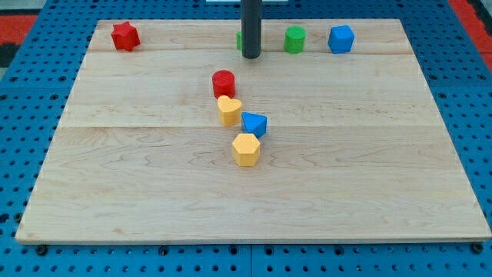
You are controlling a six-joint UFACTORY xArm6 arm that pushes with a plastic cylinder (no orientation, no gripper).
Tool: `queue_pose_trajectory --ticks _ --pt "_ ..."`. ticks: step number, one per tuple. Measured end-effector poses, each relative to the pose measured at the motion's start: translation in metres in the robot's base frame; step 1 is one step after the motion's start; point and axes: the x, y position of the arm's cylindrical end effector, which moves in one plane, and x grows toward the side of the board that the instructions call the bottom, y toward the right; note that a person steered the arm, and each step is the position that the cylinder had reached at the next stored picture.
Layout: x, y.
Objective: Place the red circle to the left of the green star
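Pale wooden tabletop (369, 177), rectangular, made of several planks laid side by side with seams running left to right across the view; grain visible, surface matte and evenly lit, with only soft shadows. Board rests on a blue pegboard surface (31, 92) with a regular grid of dark round holes, showing on all four sides of the board. At the view's top left corner and top right corner, patches of red surface (470, 11) with the same kind of hole pattern. No walls, windows or lamps in view.
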Motion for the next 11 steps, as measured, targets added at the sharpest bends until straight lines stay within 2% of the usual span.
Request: queue_pose_trajectory --ticks 1,2,3,4,5,7,8,9,10,11 --pt "0.006 0.0" --pt "0.07 0.004" --pt "0.108 0.0" --pt "0.092 -0.041" --pt "0.053 -0.063" --pt "0.064 -0.1" --pt "0.029 -0.113" --pt "-0.001 -0.097" --pt "-0.004 -0.105" --pt "-0.023 -0.138"
